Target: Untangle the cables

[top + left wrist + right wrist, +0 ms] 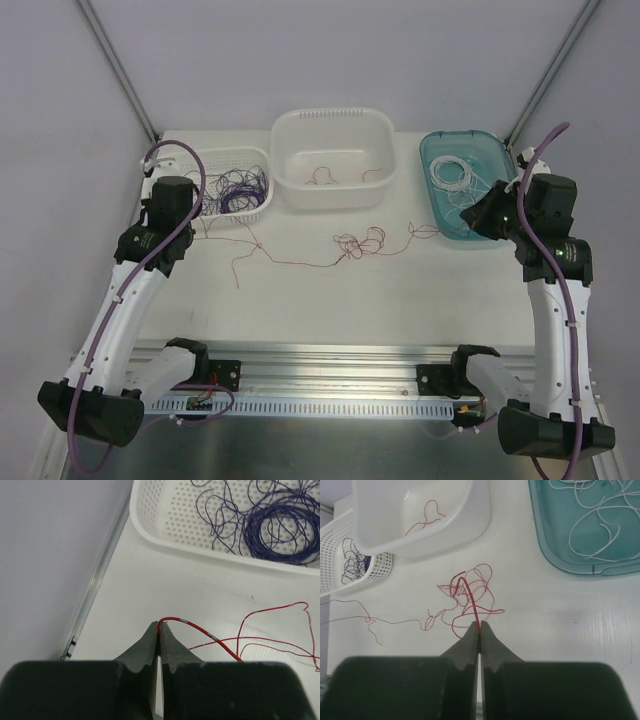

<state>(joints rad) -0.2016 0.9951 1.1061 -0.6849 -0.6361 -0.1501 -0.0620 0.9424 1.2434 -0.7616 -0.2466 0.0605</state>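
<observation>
A loose tangle of thin red cables [360, 243] [472, 597] lies mid-table. One strand trails left from it [270, 255]. My left gripper [190, 222] [160, 626] is shut on the end of a red cable [200, 628] beside the perforated basket. My right gripper [475, 220] [479, 625] is shut on a red strand [469, 592] that rises out of the tangle. Purple cables [240, 190] [280, 535] lie coiled in the basket. White cables [455, 175] [600, 525] lie in the teal tray, and a few red ones [330, 175] [427, 517] in the white tub.
Along the back stand the white perforated basket [235, 217] [165, 540] on the left, the white tub [335, 202] [470, 520] in the middle and the teal tray [445, 232] [555, 565] on the right. Walls close in the table's left and right sides.
</observation>
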